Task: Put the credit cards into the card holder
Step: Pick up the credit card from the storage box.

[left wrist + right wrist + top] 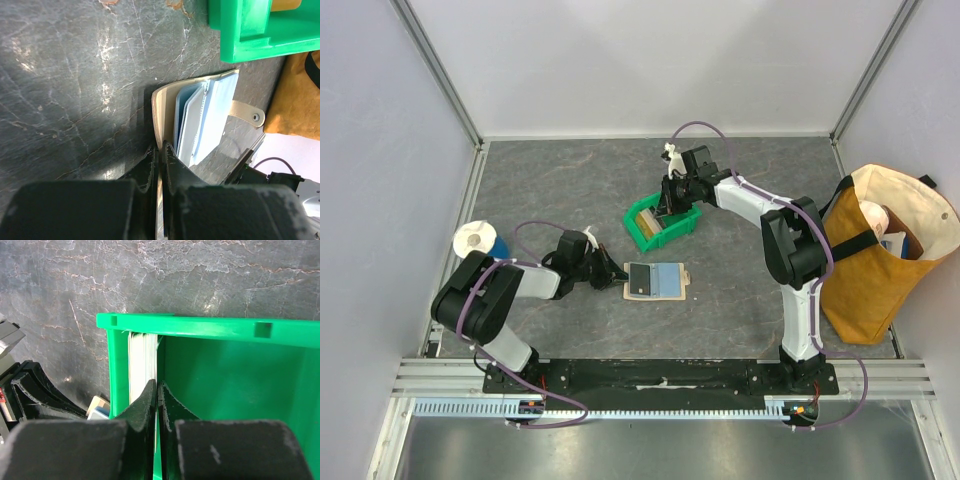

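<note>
L claw pinched shut on near edge of card holder, open ahead of it | R claw closed to a slit inside green bin, credit cards stacked against its tips, grip unclear | risk: tight stack, several or none lift.

You have a green plastic bin sitting near the middle of the grey, stone-patterned bench. By the right edge stands a mustard tote bag with black straps, open at the top. By the left edge sits a white roll with something blue beside it.
</note>
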Motion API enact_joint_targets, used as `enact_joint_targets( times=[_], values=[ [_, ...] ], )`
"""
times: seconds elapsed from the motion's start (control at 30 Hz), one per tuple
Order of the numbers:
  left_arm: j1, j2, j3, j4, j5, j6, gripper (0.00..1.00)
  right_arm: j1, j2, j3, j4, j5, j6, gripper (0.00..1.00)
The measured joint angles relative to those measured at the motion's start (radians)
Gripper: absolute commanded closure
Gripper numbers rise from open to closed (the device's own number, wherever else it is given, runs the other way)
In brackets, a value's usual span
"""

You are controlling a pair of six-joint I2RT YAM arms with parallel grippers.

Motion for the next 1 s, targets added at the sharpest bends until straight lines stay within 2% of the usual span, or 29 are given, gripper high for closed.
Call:
enact_joint_targets(
  times=[0.43,1.0],
  values=[
    [0.0,0.008,0.004,0.007,0.005,0.0,0.98,0.011,-0.013,0.005,-0.001,-0.008,0.035,1.0],
    [0.0,0.008,0.004,0.008,0.005,0.0,0.98,0.149,-0.031,0.075,-0.069,0.168,0.064,1.0]
  ],
)
